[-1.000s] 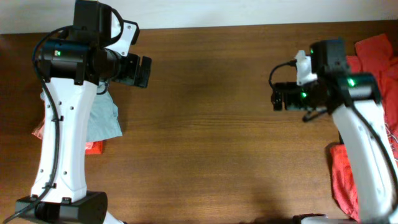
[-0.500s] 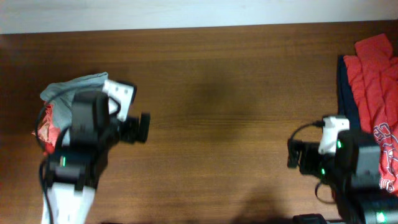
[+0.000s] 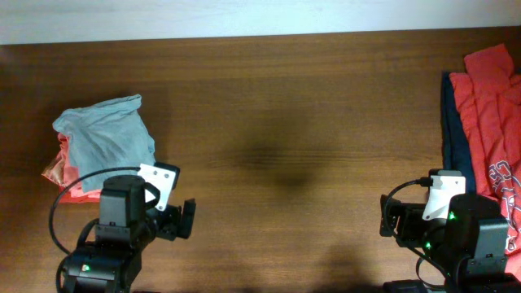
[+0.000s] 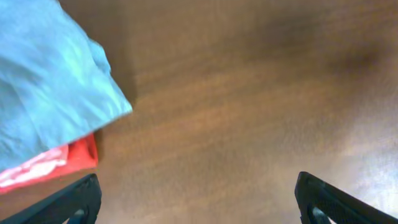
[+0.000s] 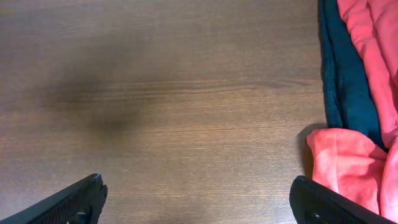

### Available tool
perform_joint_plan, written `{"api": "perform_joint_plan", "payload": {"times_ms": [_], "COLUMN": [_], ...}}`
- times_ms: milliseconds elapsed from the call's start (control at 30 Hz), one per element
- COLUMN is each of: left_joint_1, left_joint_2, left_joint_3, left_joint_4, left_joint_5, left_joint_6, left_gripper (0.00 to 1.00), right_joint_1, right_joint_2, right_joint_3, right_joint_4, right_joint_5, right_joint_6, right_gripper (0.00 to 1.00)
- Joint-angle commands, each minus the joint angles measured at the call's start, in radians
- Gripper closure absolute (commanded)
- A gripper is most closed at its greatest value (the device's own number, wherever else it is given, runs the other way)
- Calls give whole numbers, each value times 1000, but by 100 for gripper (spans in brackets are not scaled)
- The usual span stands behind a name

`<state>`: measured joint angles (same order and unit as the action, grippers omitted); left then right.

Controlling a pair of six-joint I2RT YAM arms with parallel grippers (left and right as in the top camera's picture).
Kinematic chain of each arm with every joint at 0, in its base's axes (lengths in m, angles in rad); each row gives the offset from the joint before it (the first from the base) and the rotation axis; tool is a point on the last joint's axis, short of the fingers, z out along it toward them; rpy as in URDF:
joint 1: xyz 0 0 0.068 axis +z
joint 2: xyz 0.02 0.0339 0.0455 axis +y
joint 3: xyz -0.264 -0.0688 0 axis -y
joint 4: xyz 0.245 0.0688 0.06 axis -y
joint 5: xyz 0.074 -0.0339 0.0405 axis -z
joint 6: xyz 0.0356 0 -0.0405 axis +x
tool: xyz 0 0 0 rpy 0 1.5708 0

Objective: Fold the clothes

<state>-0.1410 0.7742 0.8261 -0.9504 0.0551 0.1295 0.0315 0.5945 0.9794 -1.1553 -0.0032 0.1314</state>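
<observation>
**Both grippers empty, clothes at either end of the table**

At the far left, a grey-blue T-shirt (image 3: 106,134) lies bunched into a rough, soft-creased square over a red printed garment (image 3: 59,169). This looks like a stack set aside out of the working area. The left gripper (image 4: 198,182) hovers just beside its near corner, fingers spread wide and holding nothing. The middle of the dark, matt wood-grain table (image 3: 277,106) is bare, probably kept free for spreading a shirt. The right gripper (image 5: 197,182) is likewise wide and empty. At the right edge lies a loose heap: a navy garment (image 3: 450,122), rumpled coral-pink T-shirts (image 3: 488,98) and a red shirt with white print (image 3: 505,185), seemingly awaiting folding.
</observation>
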Motion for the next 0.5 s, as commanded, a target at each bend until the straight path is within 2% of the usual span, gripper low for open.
{"api": "perform_joint_plan", "payload": {"times_ms": [0,300,467], "left_joint_1": [0,0,0], "left_joint_2": [-10,-10,-10], "left_joint_3": [-8,-8,-8], "left_joint_4": [-17,-17,-16], "left_joint_5": [-3,-3,-3], "left_joint_6": [-12,-12,-12], "left_gripper": [1,1,1], "right_joint_1": [-5,-6,-6], "right_joint_2": [-2,-14,-62], "right_joint_3": [-3,-4,-6], "right_joint_4": [-1,-4,-88], "right_joint_5": [15,16,16], "right_joint_6": [8,8,8], "right_gripper": [1,1,1]}}
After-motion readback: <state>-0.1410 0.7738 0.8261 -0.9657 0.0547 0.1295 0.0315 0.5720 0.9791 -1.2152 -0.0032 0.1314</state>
